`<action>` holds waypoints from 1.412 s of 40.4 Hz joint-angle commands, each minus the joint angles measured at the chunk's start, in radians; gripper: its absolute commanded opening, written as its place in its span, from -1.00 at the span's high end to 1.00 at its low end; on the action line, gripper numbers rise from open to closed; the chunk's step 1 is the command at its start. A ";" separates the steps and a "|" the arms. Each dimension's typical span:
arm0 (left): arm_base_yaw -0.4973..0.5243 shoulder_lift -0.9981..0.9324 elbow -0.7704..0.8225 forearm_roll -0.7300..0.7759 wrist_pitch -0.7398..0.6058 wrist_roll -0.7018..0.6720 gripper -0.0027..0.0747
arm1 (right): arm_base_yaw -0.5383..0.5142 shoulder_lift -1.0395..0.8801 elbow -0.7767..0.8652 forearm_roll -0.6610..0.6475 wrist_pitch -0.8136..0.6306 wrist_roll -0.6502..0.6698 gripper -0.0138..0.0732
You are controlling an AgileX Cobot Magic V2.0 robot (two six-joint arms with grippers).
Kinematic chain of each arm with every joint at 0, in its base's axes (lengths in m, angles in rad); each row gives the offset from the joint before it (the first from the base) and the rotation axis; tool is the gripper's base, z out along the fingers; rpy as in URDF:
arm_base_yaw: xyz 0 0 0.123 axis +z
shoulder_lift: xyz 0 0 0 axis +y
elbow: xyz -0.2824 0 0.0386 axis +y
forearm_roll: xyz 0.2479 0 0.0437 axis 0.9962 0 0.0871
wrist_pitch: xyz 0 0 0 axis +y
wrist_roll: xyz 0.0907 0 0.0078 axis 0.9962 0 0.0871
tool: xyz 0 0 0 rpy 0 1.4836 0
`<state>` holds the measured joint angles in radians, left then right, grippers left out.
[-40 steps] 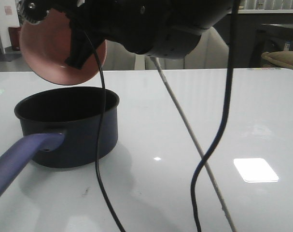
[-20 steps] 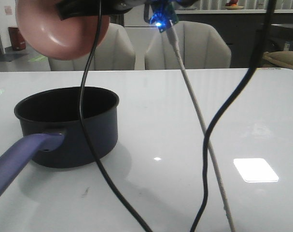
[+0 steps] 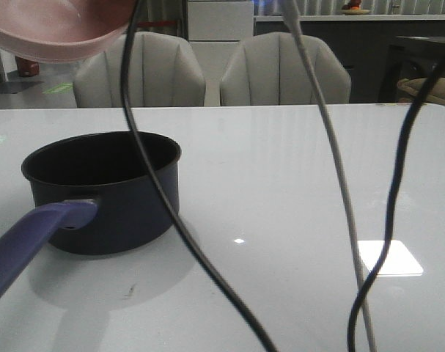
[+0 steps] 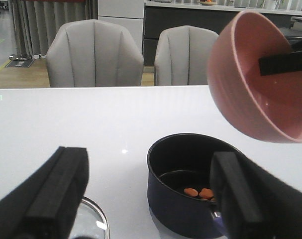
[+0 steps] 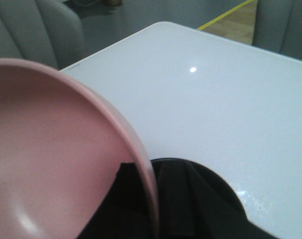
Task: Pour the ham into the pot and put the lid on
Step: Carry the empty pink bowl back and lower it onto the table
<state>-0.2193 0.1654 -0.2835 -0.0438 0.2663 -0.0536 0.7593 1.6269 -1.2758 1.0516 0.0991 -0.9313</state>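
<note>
Front view: the pot [image 3: 105, 194], dark navy with a black interior, stands upright on the white table [image 3: 295, 183] at about 9 o'clock from the table's centre; its purple-blue handle [image 3: 31, 238] runs toward 7 o'clock. The pink bowl [image 3: 57, 29] hangs in the air at 12 o'clock above the pot, apart from it. Dark and grey cables [image 3: 332, 169] hang in front of the camera.

Left wrist view: the ham [image 4: 199, 192] lies as small orange-pink chunks on the pot's floor. The bowl is tilted on its side, with one black finger of the right pincer [image 4: 285, 62] laid against its inner wall. The left pincer [image 4: 146, 199] has its two fingers spread wide apart and grips nothing. The silver rim of the lid [image 4: 91, 219] lies flat on the table at 9 o'clock from the pot, just beside it.

Right wrist view: the right pincer is clamped over the bowl's rim, a dark finger behind the wall.
</note>
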 commanded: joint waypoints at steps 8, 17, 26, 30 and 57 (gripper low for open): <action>-0.006 0.009 -0.029 -0.005 -0.079 -0.012 -0.49 | -0.180 -0.062 -0.034 -0.046 0.276 0.004 0.37; -0.006 0.009 -0.029 -0.005 -0.079 -0.012 -0.49 | -0.313 -0.116 -0.033 -0.310 0.376 0.199 0.37; -0.006 0.009 -0.029 -0.005 -0.079 -0.012 -0.49 | -0.476 -0.125 -0.033 -0.535 0.568 0.412 0.37; -0.006 0.009 -0.029 -0.005 -0.079 -0.012 -0.49 | -0.553 -0.125 -0.033 -0.538 0.591 0.460 0.37; -0.006 0.009 -0.029 -0.005 -0.079 -0.012 -0.49 | -0.703 0.127 -0.028 -0.566 0.681 0.476 0.36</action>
<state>-0.2193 0.1654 -0.2835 -0.0438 0.2663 -0.0536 0.0539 1.7729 -1.2758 0.4723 0.8065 -0.4543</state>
